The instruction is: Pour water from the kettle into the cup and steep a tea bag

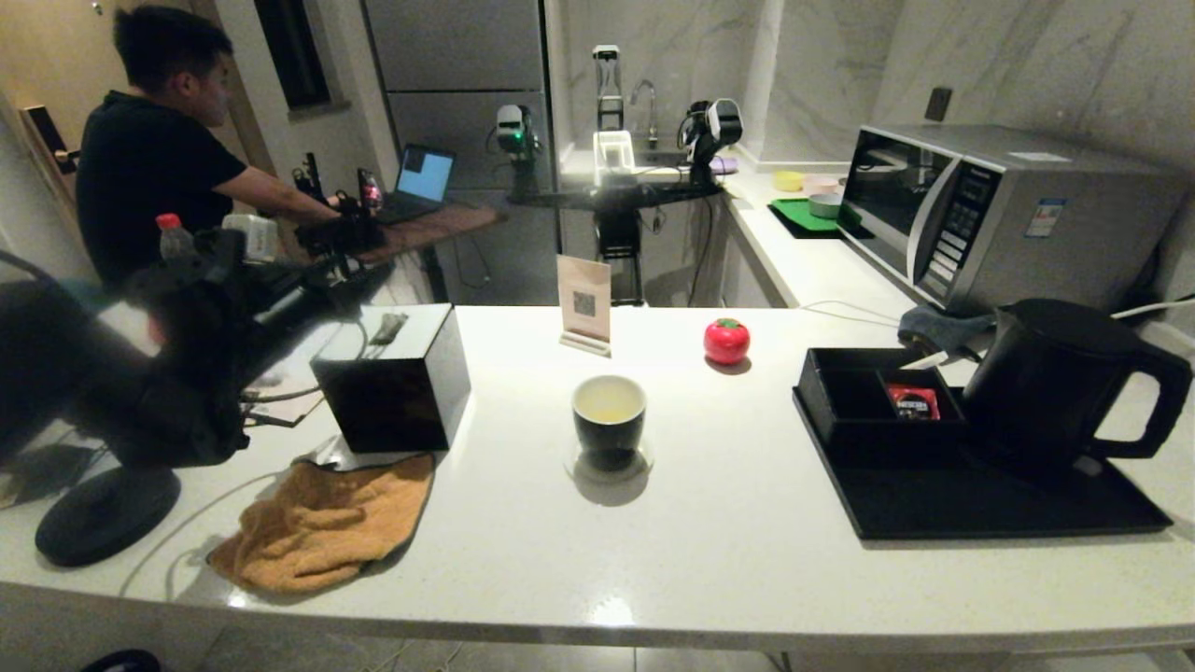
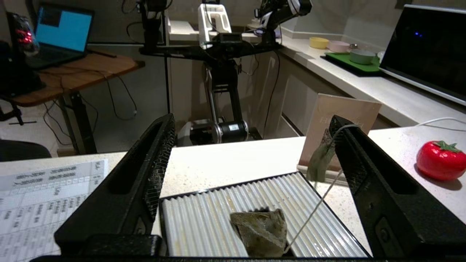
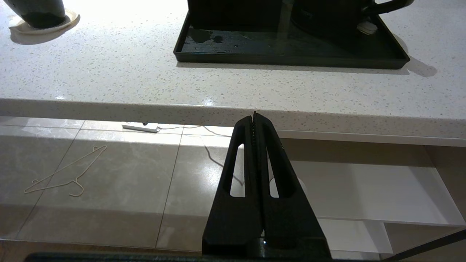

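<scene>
Your left gripper (image 2: 251,153) stands jaws apart over the limp, wet tea bag (image 2: 260,233) on the box (image 1: 392,378); its string (image 2: 316,207) clings to one finger. Right gripper (image 3: 254,116): together.

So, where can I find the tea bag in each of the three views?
Head view: the tea bag lies on top of the black box.
Left wrist view: it lies on the box's ribbed top, between the fingers of the open left gripper.
Right wrist view: not in it.
Shared landmark: the red tomato, in head and left wrist views.
</scene>
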